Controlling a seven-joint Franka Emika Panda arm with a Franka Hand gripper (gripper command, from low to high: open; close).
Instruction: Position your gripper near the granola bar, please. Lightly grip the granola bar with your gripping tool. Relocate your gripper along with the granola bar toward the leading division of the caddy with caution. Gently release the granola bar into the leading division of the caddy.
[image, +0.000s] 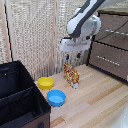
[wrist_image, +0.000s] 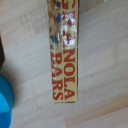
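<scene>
Exterior view: the granola bar (image: 71, 76) is standing upright on its edge on the wooden table (image: 95, 100), a flat box printed yellow, orange and red with a white edge, just beside the yellow bowl (image: 45, 82) and near the blue bowl (image: 56, 97). The gripper (image: 73, 56) is hanging just above the box, fingers pointing down; they are wide open. The black caddy (image: 20, 100) is sitting at the exterior view's left, well apart from the box, its divider splitting it into compartments. A brown drawer cabinet (image: 112, 50) is standing at the exterior view's right

Wrist view: the granola bar (wrist_image: 63, 55) is showing yellow with red lettering "NOLA BARS" and a pictured panel; fingers are not showing. The blue bowl (wrist_image: 5, 102) is peeking in at one edge
</scene>
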